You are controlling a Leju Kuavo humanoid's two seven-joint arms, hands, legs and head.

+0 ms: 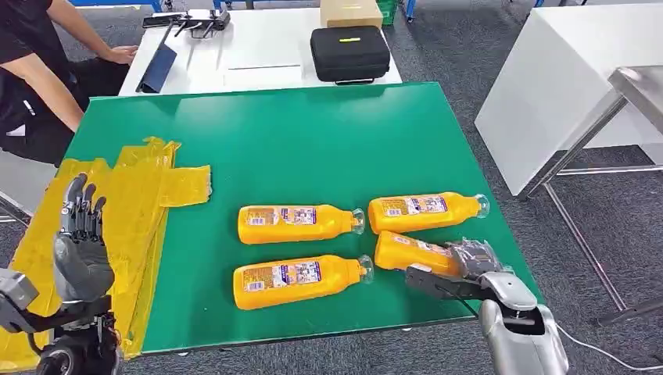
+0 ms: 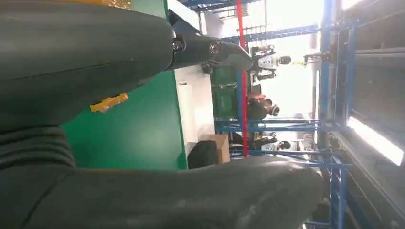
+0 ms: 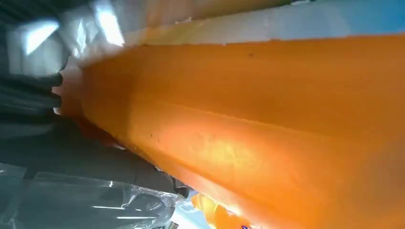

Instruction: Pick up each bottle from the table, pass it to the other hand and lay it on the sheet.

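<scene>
The right hand (image 1: 469,269) is wrapped around the neck end of the nearest orange bottle (image 1: 414,254), which lies at the right front corner of the green table (image 1: 313,141); the right wrist view shows its orange body pressed close against the palm. Judged step: securing this grip before lifting. A firm hold nearer the body would stop it tipping. The left hand (image 1: 78,234) is raised, fingers apart, empty, over the yellow sheet (image 1: 133,203) at the table's left edge. 3 other bottles (image 1: 301,224) lie toward the table's middle.
</scene>
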